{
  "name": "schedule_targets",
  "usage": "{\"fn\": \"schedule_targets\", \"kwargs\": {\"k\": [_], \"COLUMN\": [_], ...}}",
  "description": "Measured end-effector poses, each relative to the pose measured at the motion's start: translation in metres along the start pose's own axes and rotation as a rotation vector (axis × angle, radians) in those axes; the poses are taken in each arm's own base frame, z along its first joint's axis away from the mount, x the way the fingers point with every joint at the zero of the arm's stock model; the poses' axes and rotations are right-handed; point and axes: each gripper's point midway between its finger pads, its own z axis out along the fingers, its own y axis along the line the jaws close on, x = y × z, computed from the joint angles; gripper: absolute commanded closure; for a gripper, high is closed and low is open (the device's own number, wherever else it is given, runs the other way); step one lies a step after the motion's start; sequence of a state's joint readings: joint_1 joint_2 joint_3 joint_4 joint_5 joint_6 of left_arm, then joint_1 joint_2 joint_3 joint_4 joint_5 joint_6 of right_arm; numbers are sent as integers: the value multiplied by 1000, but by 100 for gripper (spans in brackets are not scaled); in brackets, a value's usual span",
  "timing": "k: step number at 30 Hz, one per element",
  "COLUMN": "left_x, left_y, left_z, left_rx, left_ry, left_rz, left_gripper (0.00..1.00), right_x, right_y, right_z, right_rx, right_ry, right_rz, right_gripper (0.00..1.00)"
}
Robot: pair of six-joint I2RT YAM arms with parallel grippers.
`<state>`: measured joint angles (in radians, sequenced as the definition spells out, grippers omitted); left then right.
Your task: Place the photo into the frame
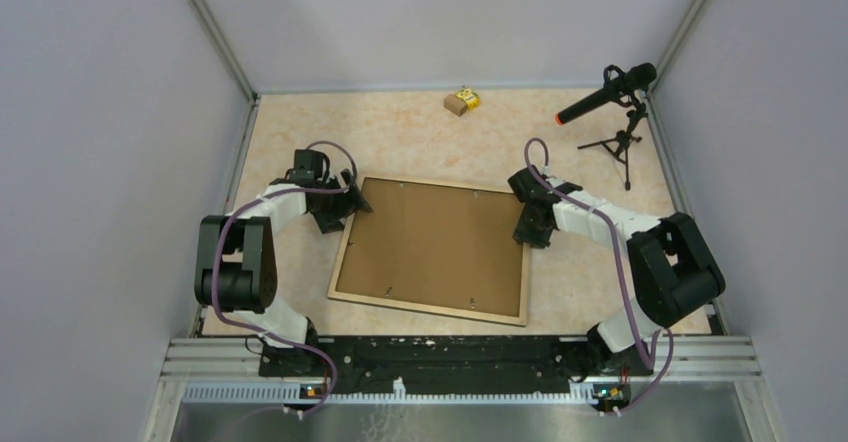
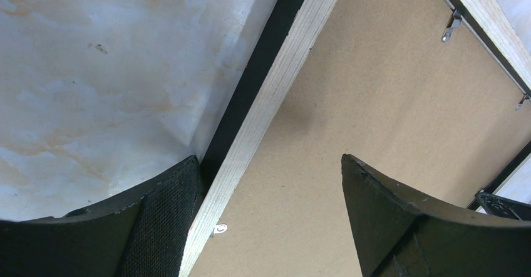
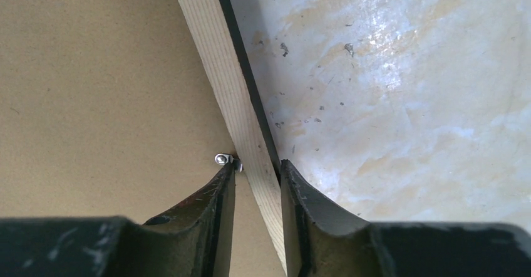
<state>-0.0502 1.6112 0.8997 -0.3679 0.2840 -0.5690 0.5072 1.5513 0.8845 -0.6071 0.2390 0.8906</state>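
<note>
The frame [image 1: 430, 309] lies face down on the table, its light-wood rim up, with a brown backing board [image 1: 435, 245] sitting in it. The photo is out of view. My left gripper [image 1: 345, 205] is at the frame's left rim, open: in the left wrist view its fingers [image 2: 268, 158] stand wide, one outside the black edge, the other over the board, with the rim [image 2: 275, 95] between them. At the right rim my right gripper [image 1: 527, 230] is shut; in the right wrist view [image 3: 258, 164] its fingers pinch the wooden rim [image 3: 213, 51] from both sides.
A small metal clip [image 3: 222, 158] sits at the rim, touching my right gripper's inner finger. More clips [image 2: 449, 27] line the far rim. A small yellow-brown box [image 1: 462, 100] lies at the back. A microphone on a tripod [image 1: 610, 97] stands at the back right.
</note>
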Motion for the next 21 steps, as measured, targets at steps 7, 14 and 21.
{"fn": "schedule_targets", "kwargs": {"k": [7, 14, 21], "left_x": [0, 0, 0], "left_y": [0, 0, 0], "left_z": [0, 0, 0], "left_rx": [6, 8, 10], "left_ry": [4, 5, 6], "left_rz": [-4, -6, -7], "left_gripper": [13, 13, 13], "right_x": [-1, -4, -4], "right_y": [-2, -2, -1], "right_z": [-1, 0, -1], "right_rx": [5, 13, -2], "right_ry": [-5, -3, 8], "right_rz": [-25, -96, -186], "right_gripper": [86, 94, 73]}}
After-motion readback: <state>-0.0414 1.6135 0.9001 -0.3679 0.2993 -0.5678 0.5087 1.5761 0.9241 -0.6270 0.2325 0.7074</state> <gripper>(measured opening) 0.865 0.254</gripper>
